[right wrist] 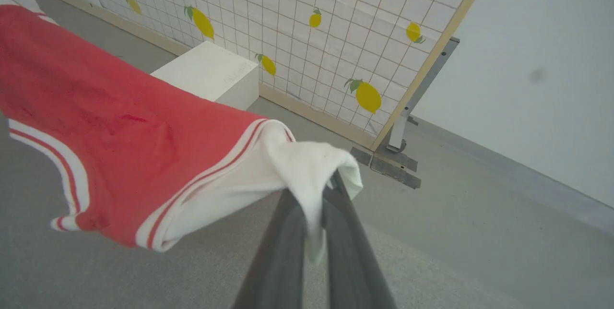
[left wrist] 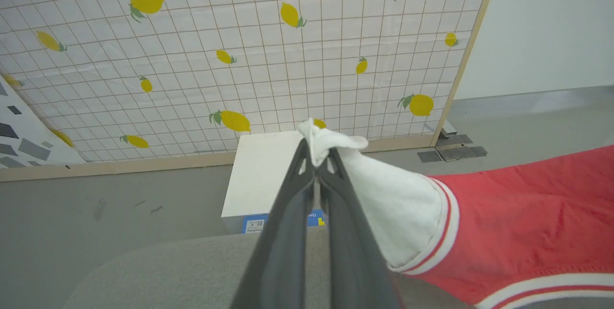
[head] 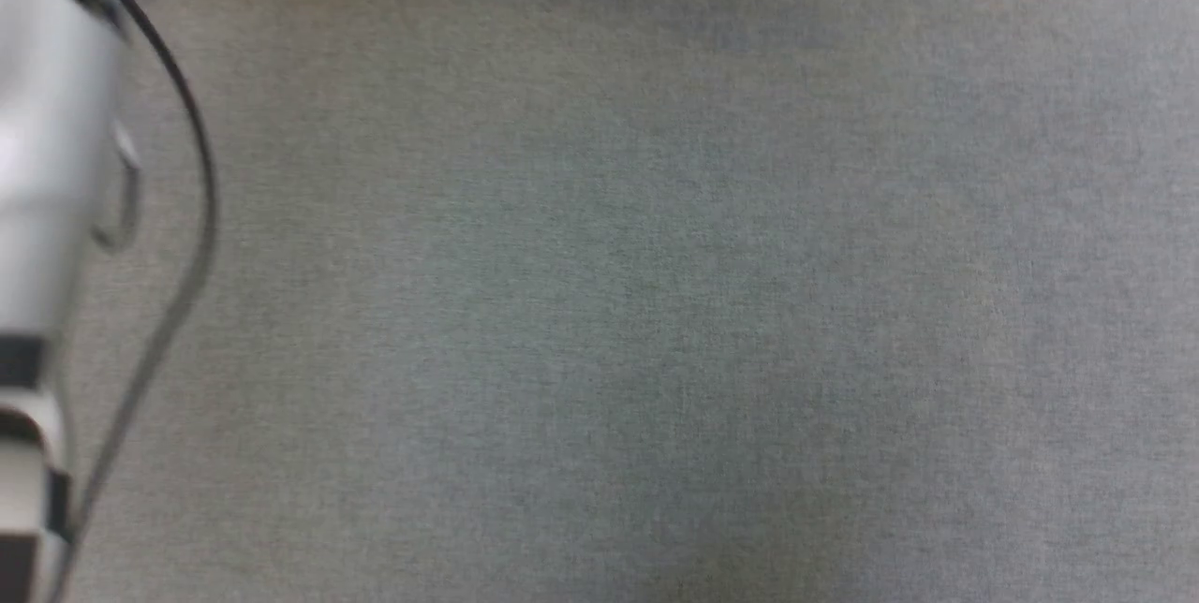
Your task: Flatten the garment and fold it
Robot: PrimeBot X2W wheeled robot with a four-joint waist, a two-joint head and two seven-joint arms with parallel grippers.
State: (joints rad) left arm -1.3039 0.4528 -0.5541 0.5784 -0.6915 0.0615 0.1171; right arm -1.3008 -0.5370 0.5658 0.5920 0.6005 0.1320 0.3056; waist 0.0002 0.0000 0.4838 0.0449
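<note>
The garment (left wrist: 518, 218) is a red shirt with white sleeves and red-white stripe trim, held up off the grey table and stretched between my two grippers. In the left wrist view my left gripper (left wrist: 316, 153) is shut on one white sleeve, the red body running off to the right. In the right wrist view my right gripper (right wrist: 321, 189) is shut on the other white sleeve, and the garment (right wrist: 110, 122) runs away to the left. Any chest print is hidden.
The grey fabric table top (head: 656, 303) spreads below the head camera, with a pale arm part and a dark cable (head: 187, 163) at its left edge. Beyond the table stand a white box (left wrist: 259, 174) on the grey floor and a lemon-print grid screen (left wrist: 268, 50).
</note>
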